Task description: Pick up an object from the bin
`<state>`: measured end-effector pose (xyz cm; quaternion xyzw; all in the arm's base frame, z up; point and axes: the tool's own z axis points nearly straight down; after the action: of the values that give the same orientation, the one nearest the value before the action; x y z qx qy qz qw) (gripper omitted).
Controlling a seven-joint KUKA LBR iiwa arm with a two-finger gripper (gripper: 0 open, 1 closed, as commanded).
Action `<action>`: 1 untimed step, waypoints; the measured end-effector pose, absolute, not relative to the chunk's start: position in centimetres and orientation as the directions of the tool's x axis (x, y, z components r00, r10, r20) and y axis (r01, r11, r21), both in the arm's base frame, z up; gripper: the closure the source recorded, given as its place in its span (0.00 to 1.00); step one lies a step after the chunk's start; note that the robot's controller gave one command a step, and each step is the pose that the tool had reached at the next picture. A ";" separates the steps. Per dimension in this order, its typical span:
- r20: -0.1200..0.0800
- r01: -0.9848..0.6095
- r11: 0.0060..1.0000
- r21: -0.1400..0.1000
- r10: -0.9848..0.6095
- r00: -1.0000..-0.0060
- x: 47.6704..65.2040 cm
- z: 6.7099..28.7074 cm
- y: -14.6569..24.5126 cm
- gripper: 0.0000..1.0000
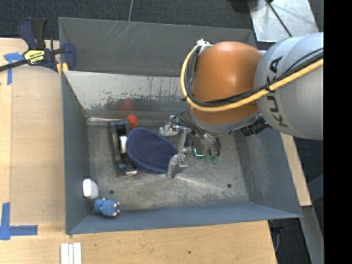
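Bin (76,147) centre: dark blue oval pad (147,150) lay flat | jaws stood wide astride its right end | advised: settle lower, close squarely on the edge, avoid black clip (117,143) at left.

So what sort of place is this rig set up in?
Probably a robotics lab's bin-picking cell: a KUKA arm over a grey metal bin holding loose things like a dark blue oval pad.

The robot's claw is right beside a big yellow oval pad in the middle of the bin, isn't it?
Not yellow. The camera view shows the gripper right beside a big dark blue oval pad in the middle of the bin.
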<state>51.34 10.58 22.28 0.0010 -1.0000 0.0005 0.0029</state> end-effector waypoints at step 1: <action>-0.002 -0.046 0.999 0.001 -0.046 -0.999 61.1 11.0 8.3 0.00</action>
<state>61.06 8.29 10.96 0.0229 -0.9997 -0.0005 -0.0008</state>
